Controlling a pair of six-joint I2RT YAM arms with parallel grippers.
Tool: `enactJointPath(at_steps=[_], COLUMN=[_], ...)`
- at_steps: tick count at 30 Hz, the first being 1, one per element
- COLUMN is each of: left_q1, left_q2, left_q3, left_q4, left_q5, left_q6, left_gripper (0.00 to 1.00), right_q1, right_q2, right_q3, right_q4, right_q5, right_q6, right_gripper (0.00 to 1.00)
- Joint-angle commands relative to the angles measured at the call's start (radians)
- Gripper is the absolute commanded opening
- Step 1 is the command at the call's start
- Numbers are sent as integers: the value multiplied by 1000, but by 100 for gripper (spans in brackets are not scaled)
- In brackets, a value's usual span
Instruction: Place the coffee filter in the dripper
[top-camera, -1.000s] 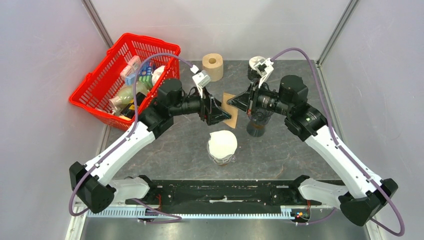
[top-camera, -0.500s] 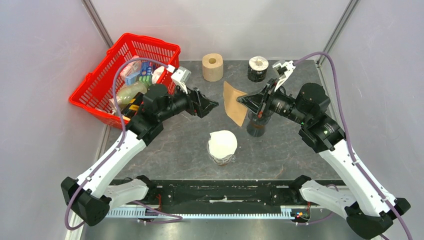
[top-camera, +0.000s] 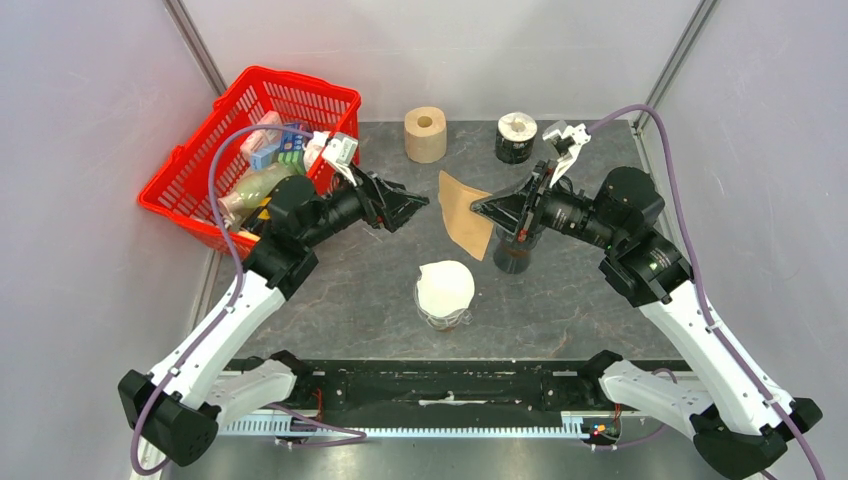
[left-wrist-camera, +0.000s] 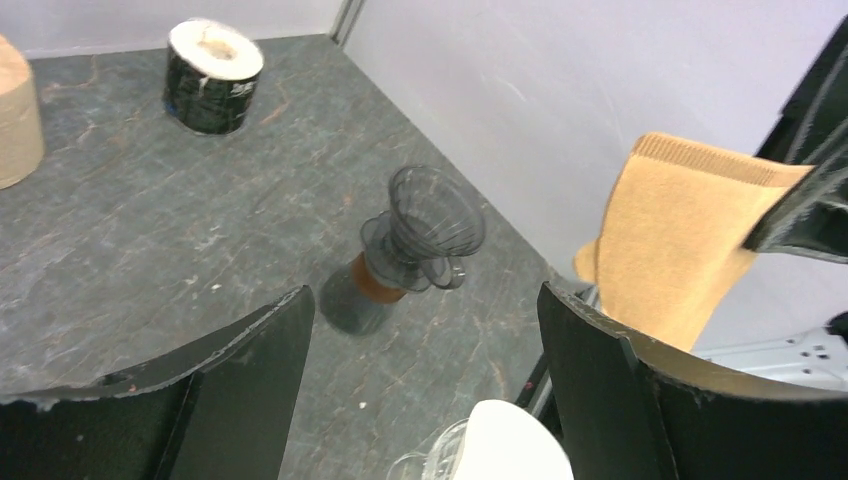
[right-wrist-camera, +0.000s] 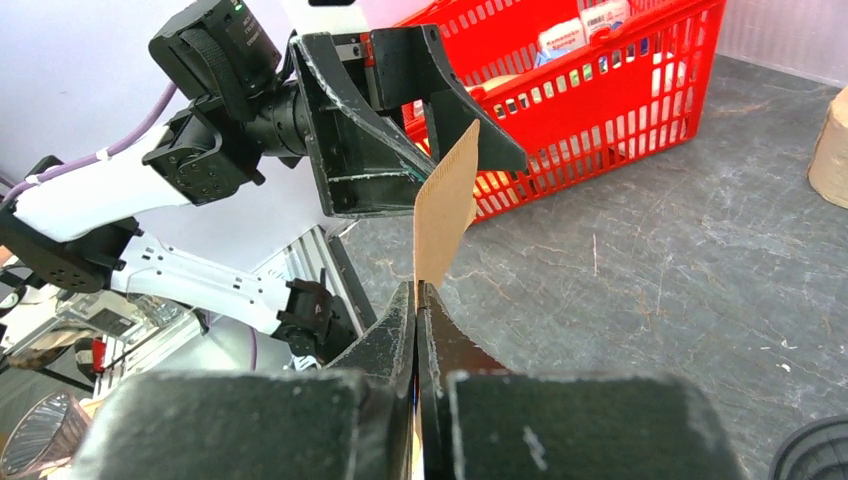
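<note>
- coffee filter (top-camera: 465, 213): brown paper, off the table, pinched at its side edge by the right gripper (top-camera: 480, 207). In the right wrist view the filter (right-wrist-camera: 445, 205) stands edge-on, straight up out of the closed fingertips.
- right gripper (right-wrist-camera: 415, 300): jaws clamped tight on the filter, nothing else held.
- dripper (top-camera: 512, 250): dark, see-through cone on a dark carafe with a brown collar, upright on the table (top-camera: 350, 290). It sits under the right gripper, just right of the filter, partly hidden from the top camera. The left wrist view shows the dripper (left-wrist-camera: 435, 210) with nothing in it.
- filter is not in the dripper; it hangs above and beside it.
- left gripper (top-camera: 412, 205): jaws spread wide, holding nothing, facing the filter with a clear gap to it. Seen from its own wrist, the filter (left-wrist-camera: 680, 240) sits up and right of the right-hand finger (left-wrist-camera: 600, 380).
- white-topped glass vessel (top-camera: 445, 290): on the table nearer the arm bases, apart from both grippers.
- far edge: kraft paper roll (top-camera: 425, 135) and black roll with white top (top-camera: 516, 138).
- red basket (top-camera: 200, 180): far left, packed with groceries.
</note>
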Motion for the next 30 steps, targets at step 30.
enactJointPath(at_steps=[30], left_q1=[9], left_q2=[37], left_q3=[-12], left_q4=[219], left_q5=[176], left_q6=[-136], left_gripper=[82], right_q1=[0], right_q2=[-3], right_q3=[-4], right_q4=[97], right_q5=[-126], right_q6=[34], right_gripper=[0])
